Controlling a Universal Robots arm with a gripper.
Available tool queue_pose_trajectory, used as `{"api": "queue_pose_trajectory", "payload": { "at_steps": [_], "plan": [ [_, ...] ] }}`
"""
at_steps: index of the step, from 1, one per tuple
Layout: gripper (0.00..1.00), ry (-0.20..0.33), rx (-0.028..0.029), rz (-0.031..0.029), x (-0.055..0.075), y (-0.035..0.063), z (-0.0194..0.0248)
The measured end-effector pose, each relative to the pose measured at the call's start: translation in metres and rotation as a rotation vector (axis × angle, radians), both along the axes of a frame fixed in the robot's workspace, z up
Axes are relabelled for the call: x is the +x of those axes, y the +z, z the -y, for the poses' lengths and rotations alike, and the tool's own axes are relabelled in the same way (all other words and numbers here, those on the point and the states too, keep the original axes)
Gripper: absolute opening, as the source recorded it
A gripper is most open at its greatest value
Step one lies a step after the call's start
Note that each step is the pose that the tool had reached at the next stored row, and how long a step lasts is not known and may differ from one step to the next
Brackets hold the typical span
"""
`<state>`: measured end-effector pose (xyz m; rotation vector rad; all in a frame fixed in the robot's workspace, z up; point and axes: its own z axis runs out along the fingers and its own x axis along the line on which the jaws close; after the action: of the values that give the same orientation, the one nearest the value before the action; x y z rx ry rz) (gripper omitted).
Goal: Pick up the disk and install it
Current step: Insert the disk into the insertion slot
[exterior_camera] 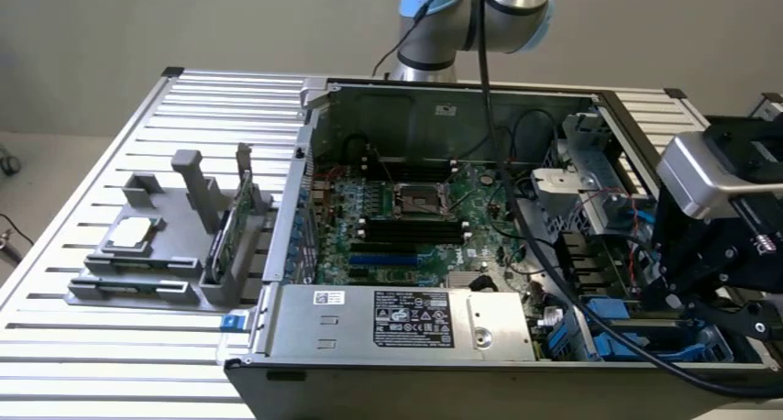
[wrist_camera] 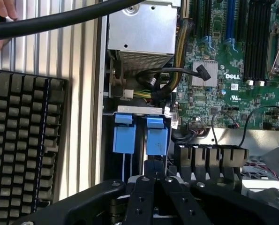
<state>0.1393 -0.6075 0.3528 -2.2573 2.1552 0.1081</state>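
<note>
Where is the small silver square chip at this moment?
In the exterior view, the chip lies on top of the grey fixture at the view's left, on the slatted table, outside the open computer case.

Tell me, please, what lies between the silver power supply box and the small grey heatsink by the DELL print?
A bundle of yellow and black cables hangs between the power supply box and the heatsink; the wrist view shows it.

Arm (exterior_camera: 471, 21) reaches over, wrist low at the exterior view's right. Gripper (wrist_camera: 154, 176) points down, jaws pressed together, seemingly on nothing.
</note>
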Motion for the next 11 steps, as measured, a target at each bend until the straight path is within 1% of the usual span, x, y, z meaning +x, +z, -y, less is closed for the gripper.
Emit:
{"api": "queue_pose_trajectory", "payload": {
  "at_steps": [7,11],
  "plan": [
    [0.11,0.01,0.0001,0.0009,0.002,-0.0128,-0.0004],
    [0.11,0.016,-0.0001,0.0029,0.004,-0.019,-0.0014]
  ]
}}
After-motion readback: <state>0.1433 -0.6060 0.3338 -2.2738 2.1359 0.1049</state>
